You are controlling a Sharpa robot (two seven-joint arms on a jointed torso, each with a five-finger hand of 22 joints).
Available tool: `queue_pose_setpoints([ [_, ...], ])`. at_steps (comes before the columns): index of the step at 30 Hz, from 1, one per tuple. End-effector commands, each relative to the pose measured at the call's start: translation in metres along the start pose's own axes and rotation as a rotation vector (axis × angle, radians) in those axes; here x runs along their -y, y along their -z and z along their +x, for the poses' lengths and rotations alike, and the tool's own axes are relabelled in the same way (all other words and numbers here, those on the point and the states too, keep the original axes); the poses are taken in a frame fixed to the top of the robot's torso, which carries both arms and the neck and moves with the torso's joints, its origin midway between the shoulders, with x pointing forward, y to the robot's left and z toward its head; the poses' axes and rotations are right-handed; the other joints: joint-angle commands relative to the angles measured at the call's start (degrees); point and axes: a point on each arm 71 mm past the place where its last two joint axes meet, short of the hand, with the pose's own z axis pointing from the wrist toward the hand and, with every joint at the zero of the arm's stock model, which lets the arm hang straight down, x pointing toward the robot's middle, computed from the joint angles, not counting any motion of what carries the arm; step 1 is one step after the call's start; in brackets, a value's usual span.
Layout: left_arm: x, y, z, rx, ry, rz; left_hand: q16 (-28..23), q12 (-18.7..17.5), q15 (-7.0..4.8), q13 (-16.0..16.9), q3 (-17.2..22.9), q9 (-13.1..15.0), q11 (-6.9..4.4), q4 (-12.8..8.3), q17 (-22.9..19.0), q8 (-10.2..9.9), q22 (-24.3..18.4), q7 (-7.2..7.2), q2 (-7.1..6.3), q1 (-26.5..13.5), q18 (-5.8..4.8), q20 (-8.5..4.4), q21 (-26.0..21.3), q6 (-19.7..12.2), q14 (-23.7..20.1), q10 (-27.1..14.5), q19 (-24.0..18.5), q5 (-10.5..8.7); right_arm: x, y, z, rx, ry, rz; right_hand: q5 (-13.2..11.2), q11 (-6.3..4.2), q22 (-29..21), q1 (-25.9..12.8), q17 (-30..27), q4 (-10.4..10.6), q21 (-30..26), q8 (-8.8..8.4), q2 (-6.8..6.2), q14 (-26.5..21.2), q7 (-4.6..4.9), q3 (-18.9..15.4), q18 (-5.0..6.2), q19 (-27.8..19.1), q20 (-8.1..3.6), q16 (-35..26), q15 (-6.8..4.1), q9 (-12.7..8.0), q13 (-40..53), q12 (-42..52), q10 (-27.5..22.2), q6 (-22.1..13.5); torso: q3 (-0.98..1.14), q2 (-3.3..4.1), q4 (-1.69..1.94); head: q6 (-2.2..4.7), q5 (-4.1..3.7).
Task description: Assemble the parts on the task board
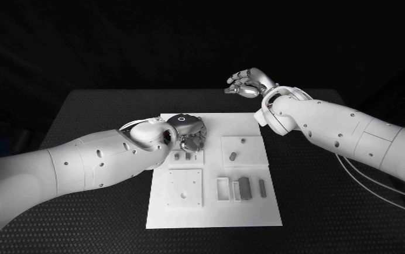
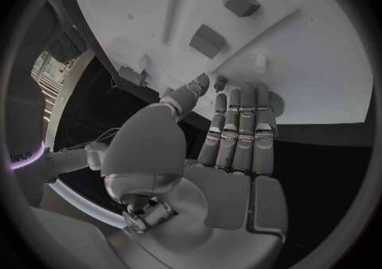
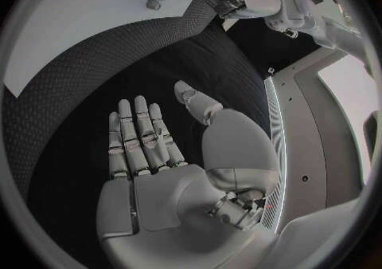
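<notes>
White and flat, the task board (image 1: pixel 253 210) lies in the middle of the black table (image 1: pixel 101 105), and its near edge is closest to us. On the near part of the board sits a square plate with small holes (image 1: pixel 185 187). Just right of it is an open frame (image 1: pixel 223 188), then a dark block (image 1: pixel 244 187), then a thin grey bar (image 1: pixel 263 188). Farther back on the right side is another square plate (image 1: pixel 239 149) with a small grey peg (image 1: pixel 232 156) on it. The left hand (image 1: pixel 187 130) hangs over the far left part of the board, above a small plate with two grey blocks on it. In the left wrist view its fingers (image 2: pixel 240 130) are straight and side by side, the thumb is a little apart, and it holds nothing. The fingertips are close to the board there, but I cannot tell if they touch it. The right hand (image 1: pixel 247 84) is up past the far right corner of the board, well apart from the parts. In the right wrist view its fingers (image 3: pixel 142 135) are flat and spread, with nothing in them.
</notes>
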Motion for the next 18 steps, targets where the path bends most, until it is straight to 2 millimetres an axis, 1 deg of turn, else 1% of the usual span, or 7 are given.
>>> queue_pose_setpoints([
  [1, -0.0009, -0.0014, 0.0007, 0.003, 0.001, -0.009, 0.1, -0.3, -0.05, -0.2, 0.0, -0.2, 0.25, 0.1, 0.7, -0.3, 0.2, 0.11, 0.35, 0.0, 0.46, -0.08, 0.2, -0.5, 0.4, -0.5, 0.4, -0.27, -0.0024, 0.0007, -0.0002, 0.010, -0.003, -0.017, -0.2, 0.07, 0.1, 0.4, -0.1, -0.1, -0.3, 0.32, 0.07, 0.4, 1.90, -0.3, -0.58, 0.4, 0.14, -0.2, -0.05, -0.1, -0.2, -0.4, 0.4, -0.4, -0.01, 0.00, 0.01, -0.23, -0.10],
  [6, 0.0003, -0.0041, 0.0046, 0.005, 0.004, -0.012, 1.2, -0.4, -0.65, -0.7, -0.2, -0.5, 0.52, 0.1, 3.0, -0.5, 1.1, 0.22, 0.35, 0.2, 0.46, -0.86, 1.0, -1.0, 1.5, -1.6, 1.8, -0.27, -0.0024, 0.0006, 0.0006, 0.001, -0.004, -0.015, -0.2, 0.08, 0.1, 0.4, -0.1, -0.1, -0.4, 0.36, 0.04, 0.5, 1.90, -0.3, -0.56, 0.5, 0.15, -0.3, -0.05, -0.2, -0.4, -0.4, 0.4, -0.4, 0.01, -0.10, 0.20, -0.41, -0.29],
  [13, 0.0018, -0.0058, 0.0063, -0.004, 0.008, -0.011, 2.6, -0.3, -1.06, -1.0, -0.5, -0.8, 0.36, 0.2, 4.8, -0.6, 2.4, 0.18, 0.55, 0.3, 0.57, -1.43, 1.9, -1.3, 2.2, -1.6, 2.9, -0.28, -0.0026, -0.0003, 0.0025, -0.008, -0.005, -0.011, -0.2, 0.13, 0.2, 0.3, -0.3, -0.1, -0.5, 0.41, 0.02, 0.4, 1.92, -0.4, -0.54, 0.5, 0.19, -0.5, -0.01, -0.3, -0.8, -0.5, 0.5, -0.5, 0.00, -0.07, 0.06, -0.44, -0.23],
  [16, 0.0027, -0.0062, 0.0064, -0.006, 0.011, -0.009, 3.0, -0.2, -1.20, -1.1, -0.5, -0.9, 0.25, 0.3, 5.3, -0.6, 2.8, 0.19, 0.64, 0.3, 0.64, -1.57, 2.2, -1.3, 2.4, -1.5, 3.3, -0.29, -0.0025, -0.0005, 0.0024, -0.008, -0.005, -0.010, -0.2, 0.14, 0.2, 0.3, -0.3, -0.1, -0.5, 0.42, 0.04, 0.4, 1.92, -0.5, -0.54, 0.5, 0.21, -0.5, 0.01, -0.4, -0.9, -0.6, 0.5, -0.5, 0.05, -0.09, 0.08, -0.50, -0.20],
  [18, 0.0031, -0.0061, 0.0067, -0.011, 0.011, -0.007, 3.9, 0.0, -1.53, -1.1, -0.6, -1.0, -0.05, 0.3, 6.2, -0.5, 3.6, 0.21, 0.76, 0.4, 0.79, -1.85, 2.7, -1.3, 3.1, -0.8, 4.0, -0.28, -0.0027, -0.0008, 0.0031, -0.009, -0.005, -0.010, -0.2, 0.14, 0.2, 0.3, -0.3, -0.1, -0.5, 0.44, 0.04, 0.4, 1.92, -0.5, -0.53, 0.5, 0.21, -0.5, 0.02, -0.4, -1.0, -0.6, 0.5, -0.5, 0.04, -0.10, 0.13, -0.56, -0.25],
])
